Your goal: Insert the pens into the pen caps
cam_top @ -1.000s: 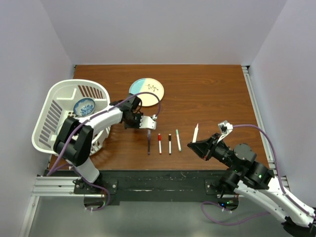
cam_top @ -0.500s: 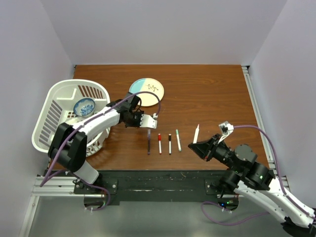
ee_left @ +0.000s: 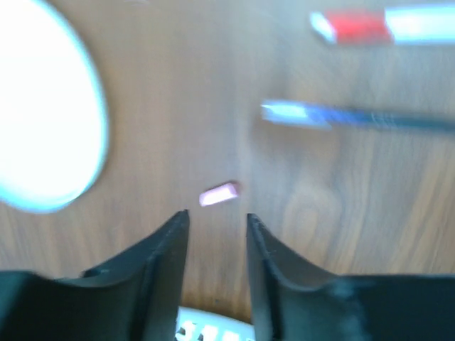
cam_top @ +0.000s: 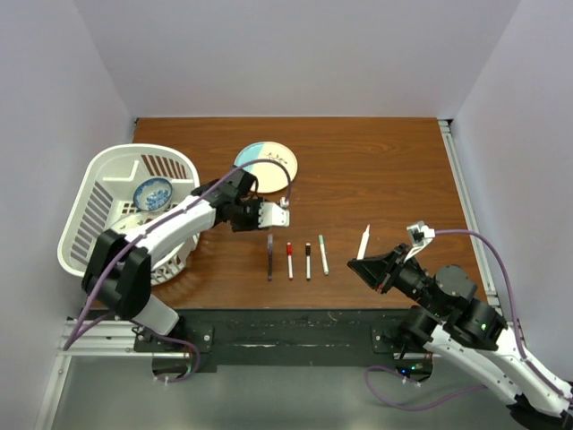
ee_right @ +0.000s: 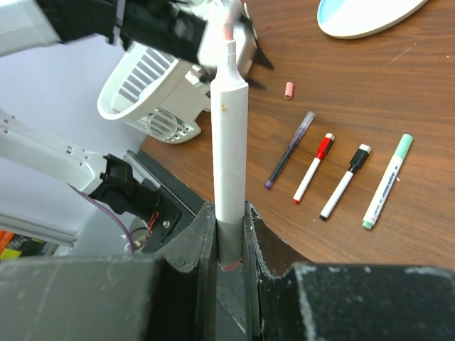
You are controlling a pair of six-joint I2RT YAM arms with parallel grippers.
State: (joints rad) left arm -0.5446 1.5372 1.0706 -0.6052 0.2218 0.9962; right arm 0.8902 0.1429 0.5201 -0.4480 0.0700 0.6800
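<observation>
My left gripper (ee_left: 217, 217) (cam_top: 279, 213) hovers open over the wood with nothing between its fingers. A small pink pen cap (ee_left: 218, 193) (ee_right: 288, 89) lies on the table just beyond the fingertips. My right gripper (ee_right: 229, 212) (cam_top: 370, 266) is shut on the tail of a white pen (ee_right: 230, 135) (cam_top: 363, 241), which stands up out of the jaws with its tip uncapped. In a row on the table lie a dark purple pen (cam_top: 269, 257) (ee_right: 290, 150), a red-capped pen (cam_top: 289, 260) (ee_right: 313, 168), a black-capped pen (cam_top: 308, 260) (ee_right: 345, 182) and a green-capped pen (cam_top: 323, 253) (ee_right: 387, 181).
A white laundry-style basket (cam_top: 98, 193) holding a blue patterned bowl (cam_top: 152, 193) stands at the table's left edge. A cream and light-blue plate (cam_top: 266, 164) lies behind the left gripper. The black base rail (cam_top: 286, 322) runs along the near edge.
The left gripper's jaws have opened and it has drawn back a little toward the plate. The right gripper has shifted slightly right with the white pen.
</observation>
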